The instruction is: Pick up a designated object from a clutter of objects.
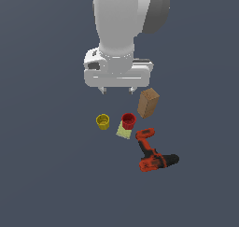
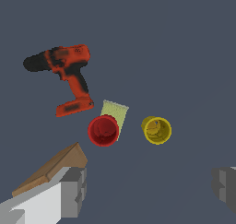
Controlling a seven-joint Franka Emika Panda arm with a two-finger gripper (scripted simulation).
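Observation:
The yellow cup (image 1: 102, 121) (image 2: 156, 130) stands upright on the dark floor, rim up. Close beside it is the red cup (image 1: 128, 120) (image 2: 103, 130), touching a pale yellow-green flat block (image 1: 124, 130) (image 2: 115, 114). A brown box (image 1: 148, 102) (image 2: 54, 168) and an orange-and-black power drill (image 1: 151, 152) (image 2: 67, 73) complete the clutter. My gripper (image 1: 117, 89) (image 2: 150, 188) hangs above and behind the cups, open, with nothing between its fingers (image 2: 73, 191). It touches no object.
The dark grey floor (image 1: 46, 174) spreads flat around the group. The brown box stands turned at an angle, close to the gripper on the exterior view's right. The drill lies on its side, farthest from the gripper.

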